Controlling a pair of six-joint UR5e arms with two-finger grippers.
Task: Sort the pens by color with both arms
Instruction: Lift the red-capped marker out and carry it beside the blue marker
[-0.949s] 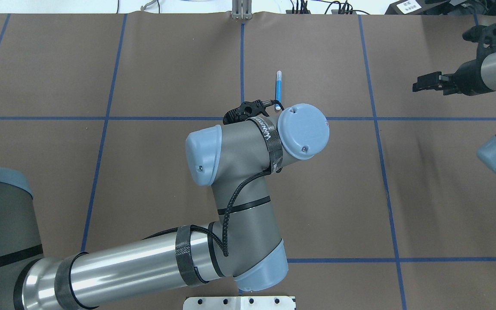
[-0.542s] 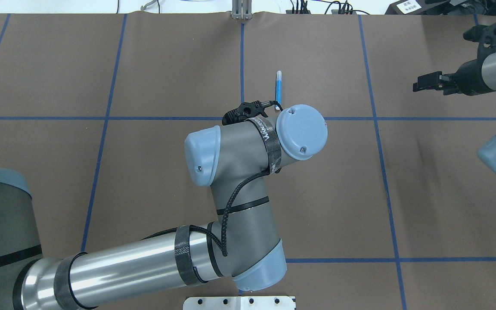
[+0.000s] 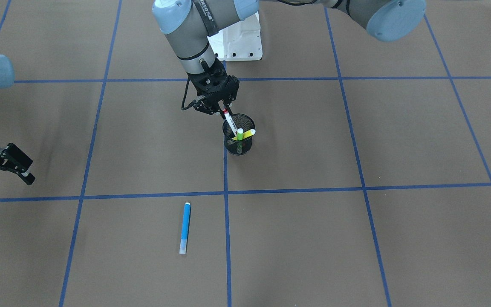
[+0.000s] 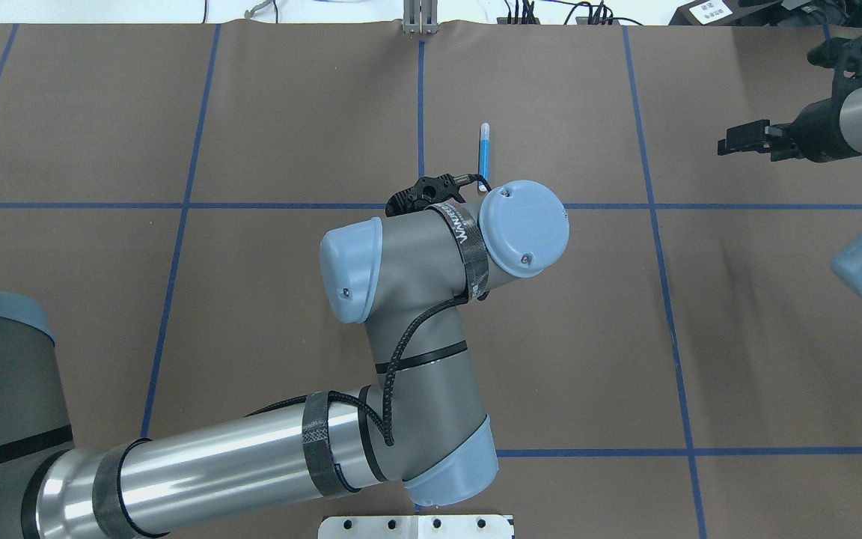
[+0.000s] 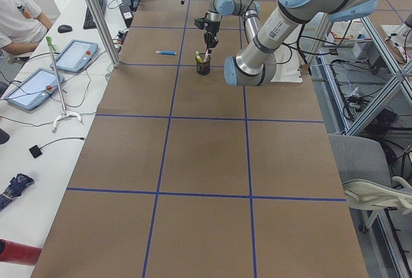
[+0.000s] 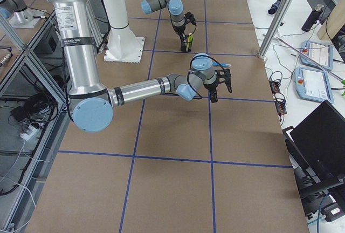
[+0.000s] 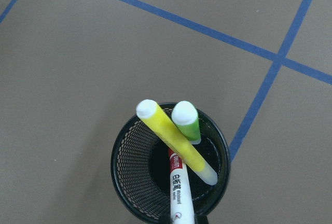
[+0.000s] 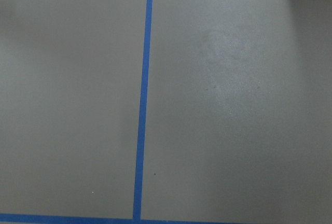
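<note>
A black mesh cup (image 3: 238, 147) stands near the table's middle. A green pen (image 3: 240, 134) and a yellow pen (image 3: 249, 133) lean inside it. My left gripper (image 3: 222, 108) hangs just above the cup's rim, shut on the white pen with a red cap (image 3: 227, 117), whose lower end is inside the cup. The left wrist view looks down on the yellow pen (image 7: 174, 140), the green pen (image 7: 187, 121), the white pen (image 7: 179, 193) and the cup (image 7: 129, 167). A blue pen (image 3: 185, 227) lies flat on the mat, apart from the cup. My right gripper (image 3: 10, 180) hovers open, far off to the side.
Blue tape lines (image 3: 226, 213) split the brown mat into squares. The white pedestal base (image 3: 239, 40) stands behind the cup. In the overhead view the left wrist hides the cup, and the blue pen (image 4: 484, 153) lies just beyond it. The right wrist view shows only mat, tape and some black cables on a white surface.
My right gripper has barely moved. The left wrist has shifted very slightly leftward in the overhead view. The blue pen has not moved.
</note>
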